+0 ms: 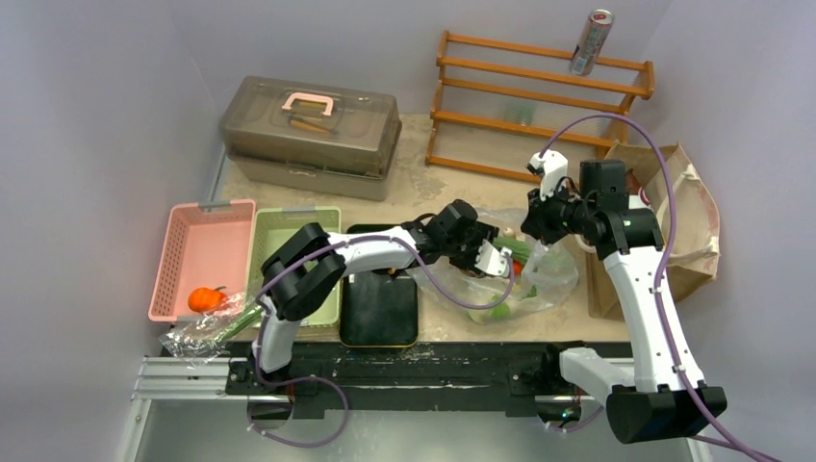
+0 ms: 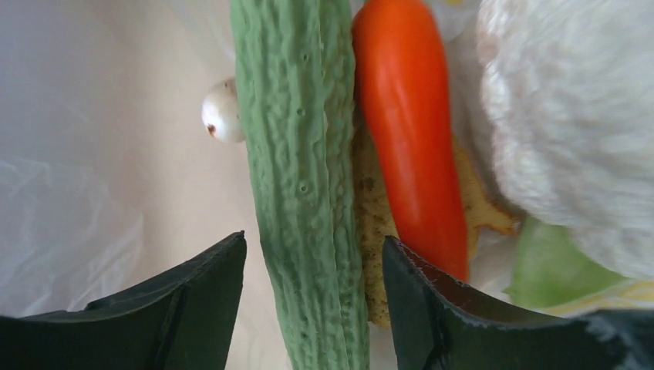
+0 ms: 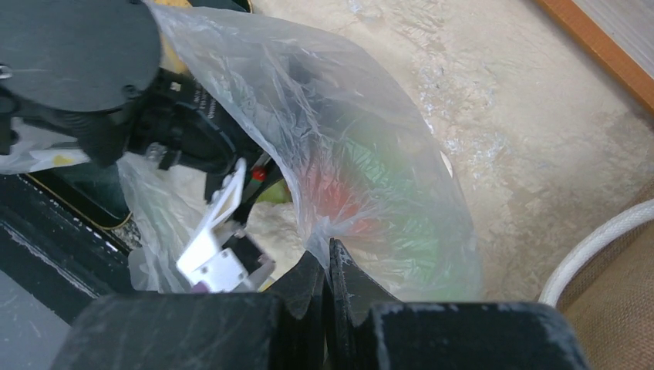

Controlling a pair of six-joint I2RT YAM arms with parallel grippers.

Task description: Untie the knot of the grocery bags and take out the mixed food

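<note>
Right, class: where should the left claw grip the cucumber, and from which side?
Probably the cucumber at its near end, approached end-on, open left claw astride it: the shaft is slim and straight there, while the carrot crowds it farther along.

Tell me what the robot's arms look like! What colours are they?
Both the left arm and right arm have smooth white tubes joined by chunky black, rounded joints. A thin purple cable loops along each one. The left gripper and right gripper each have two black, wedge-shaped fingers, with a small white bracket by the wrist.
</note>
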